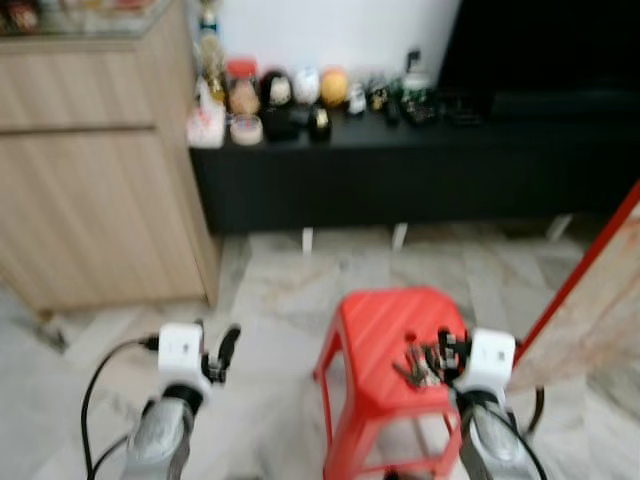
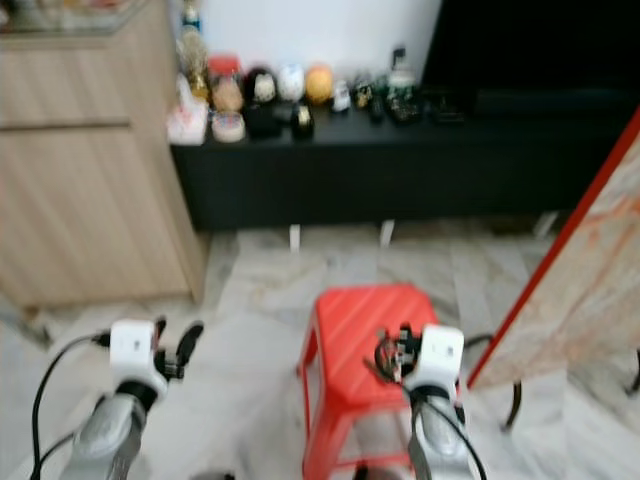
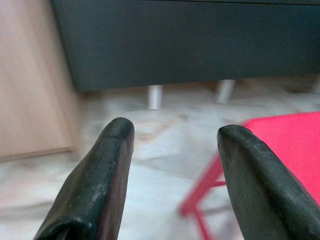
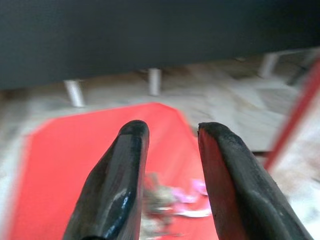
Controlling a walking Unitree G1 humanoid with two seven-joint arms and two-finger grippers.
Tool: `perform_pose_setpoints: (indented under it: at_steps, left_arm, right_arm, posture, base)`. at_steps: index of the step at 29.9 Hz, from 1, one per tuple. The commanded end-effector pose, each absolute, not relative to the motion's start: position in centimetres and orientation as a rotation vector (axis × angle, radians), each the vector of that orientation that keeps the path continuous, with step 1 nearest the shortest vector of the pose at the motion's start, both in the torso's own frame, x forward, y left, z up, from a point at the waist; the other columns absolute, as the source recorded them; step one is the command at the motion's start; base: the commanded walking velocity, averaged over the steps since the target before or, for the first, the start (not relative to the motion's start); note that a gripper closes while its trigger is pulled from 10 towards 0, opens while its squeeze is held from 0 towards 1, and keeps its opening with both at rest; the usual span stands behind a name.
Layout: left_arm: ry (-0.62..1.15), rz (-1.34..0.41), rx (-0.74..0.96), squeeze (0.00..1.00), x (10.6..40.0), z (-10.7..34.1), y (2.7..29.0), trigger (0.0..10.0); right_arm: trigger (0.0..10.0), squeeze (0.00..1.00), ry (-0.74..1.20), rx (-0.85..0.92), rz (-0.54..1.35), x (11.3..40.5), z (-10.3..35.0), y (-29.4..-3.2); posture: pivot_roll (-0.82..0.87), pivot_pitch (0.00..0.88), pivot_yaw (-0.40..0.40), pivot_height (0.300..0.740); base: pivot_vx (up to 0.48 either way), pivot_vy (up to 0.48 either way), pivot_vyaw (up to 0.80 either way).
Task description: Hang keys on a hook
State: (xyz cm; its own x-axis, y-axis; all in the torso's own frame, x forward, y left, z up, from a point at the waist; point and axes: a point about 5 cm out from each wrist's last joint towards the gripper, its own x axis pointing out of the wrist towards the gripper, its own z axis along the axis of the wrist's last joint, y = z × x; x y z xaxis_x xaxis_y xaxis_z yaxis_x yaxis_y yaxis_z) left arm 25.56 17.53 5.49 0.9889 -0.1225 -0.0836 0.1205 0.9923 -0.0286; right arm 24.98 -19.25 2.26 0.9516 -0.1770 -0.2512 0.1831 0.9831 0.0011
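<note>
Right gripper, fingers parted, above keys on red stool.

A home is shown, prob. a living room. A marble-look tiled floor is seen w/ a low black cabinet on short white legs, on which small ornaments & jars are kept. A light wood cupboard is placed beside it, and a red plastic stool in front.
</note>
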Motion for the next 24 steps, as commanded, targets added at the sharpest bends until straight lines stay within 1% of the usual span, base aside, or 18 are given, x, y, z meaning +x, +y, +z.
perform_pose_setpoints:
  at_steps: [1,4,8,13,17,18,19,24]
  left_arm:
    - [0.087,-0.115,-0.004,0.00,25.4,5.4,18.1,10.0]
    - [0.085,-0.115,-0.005,0.00,25.4,5.4,18.1,10.0]
    - [0.085,-0.115,-0.004,0.00,25.4,5.4,18.1,10.0]
    - [0.086,-0.117,-0.006,0.00,25.3,5.3,18.1,10.0]
    - [0.090,-0.117,-0.004,0.00,25.2,5.2,18.1,10.0]
    - [0.091,-0.116,-0.004,0.00,25.2,5.1,18.1,10.0]
    - [0.092,-0.115,-0.004,0.00,25.1,5.1,18.1,10.0]
    - [0.095,-0.117,-0.002,0.00,25.1,5.0,18.2,10.0]
  right_arm:
    - [10.0,0.00,0.241,0.037,-0.181,25.3,2.5,-19.1]
    - [10.0,0.00,0.243,0.035,-0.180,25.3,2.4,-19.2]
    - [10.0,0.00,0.250,0.037,-0.174,25.4,2.3,-19.1]
    - [10.0,0.00,0.333,0.042,-0.061,25.1,1.0,-18.2]
    - [10.0,0.00,0.450,0.094,0.059,24.6,-0.7,-17.1]
    - [10.0,0.15,0.467,0.124,0.072,24.4,-1.0,-17.0]
    - [10.0,1.00,0.488,0.183,0.091,24.3,-1.4,-16.7]
    - [10.0,1.00,0.526,0.215,0.107,24.8,-1.9,-16.6]
  posture:
    - [0.03,0.000,-0.042,0.621]
    - [0.03,0.000,-0.042,0.621]
    - [0.03,0.000,-0.042,0.621]
    - [0.03,0.000,-0.041,0.621]
    - [0.03,0.000,-0.043,0.621]
    - [0.03,0.000,-0.042,0.621]
    - [0.03,0.000,-0.040,0.621]
    - [0.03,0.000,-0.038,0.621]
  base:
    - [0.352,0.000,0.00]
    - [0.282,0.000,0.00]
    - [0.000,0.000,0.00]
    - [0.000,0.000,0.00]
    - [0.000,0.000,0.00]
    - [0.000,0.000,0.00]
    - [0.000,0.000,0.00]
    - [0.000,0.000,0.00]
